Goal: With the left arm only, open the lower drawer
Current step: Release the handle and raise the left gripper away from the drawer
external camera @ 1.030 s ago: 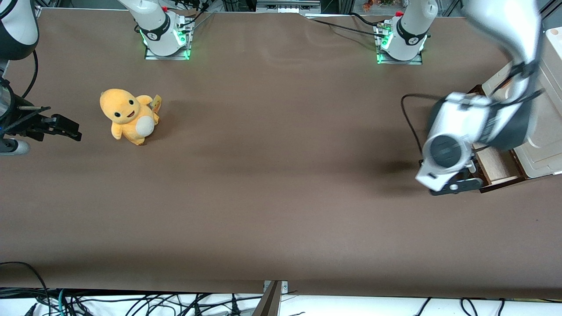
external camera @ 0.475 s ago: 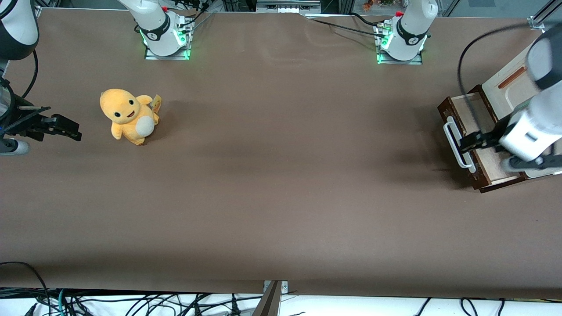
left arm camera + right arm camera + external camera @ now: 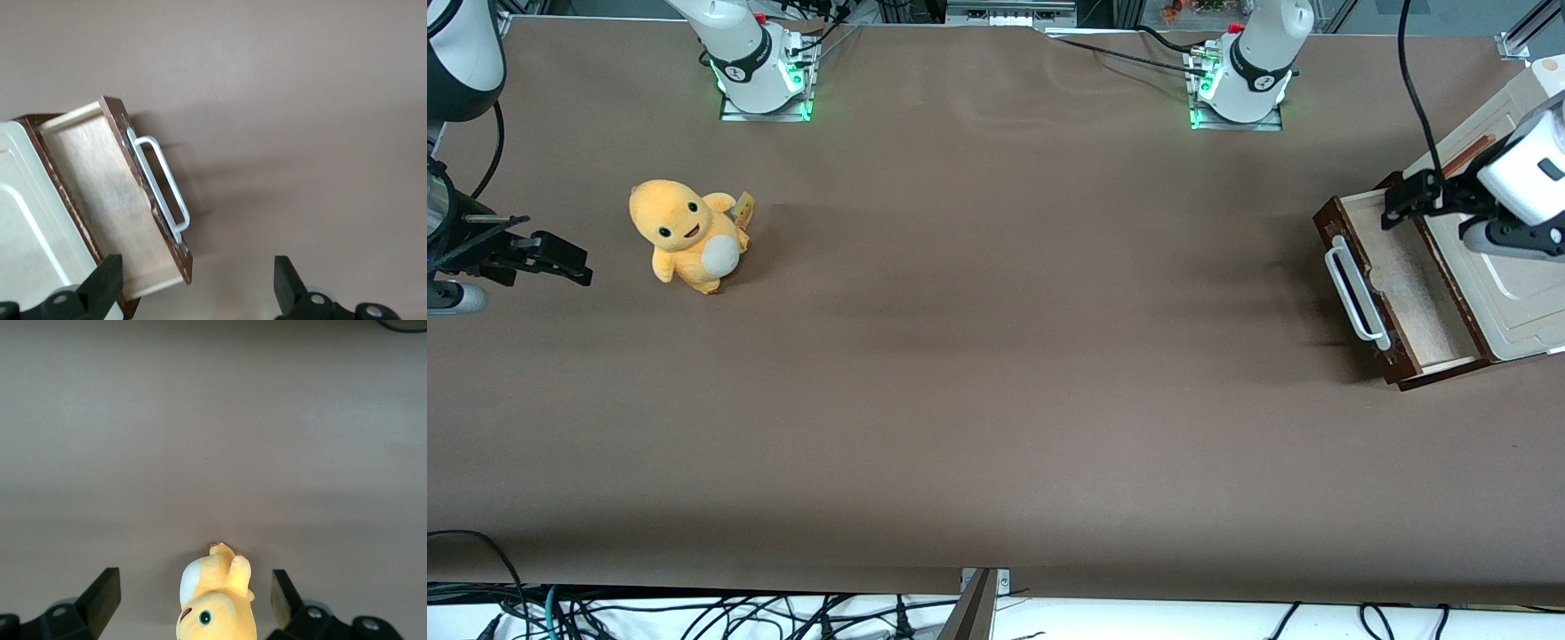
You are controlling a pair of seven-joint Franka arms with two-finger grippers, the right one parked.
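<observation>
Hovered with black two-finger gripper (image 3: 1405, 197) spread wide and empty at right edge of front view, above shallow dark brown wooden lower drawer (image 3: 1400, 289), pulled out from cream cabinet (image 3: 1525, 293), white bar handle (image 3: 1354, 294) free; opening apparently done.

left arm (image 3: 1525, 173) cut off by frame edge, cabinet (image 3: 1516, 267) partly cropped, gripper (image 3: 199, 290) fingers only partly visible

The lower drawer (image 3: 110, 200) is standing pulled out, its white handle (image 3: 162, 190) facing the brown table (image 3: 300, 100). The gripper (image 3: 198, 287) is hovering above it, fingers (image 3: 107, 283) spread wide.
</observation>
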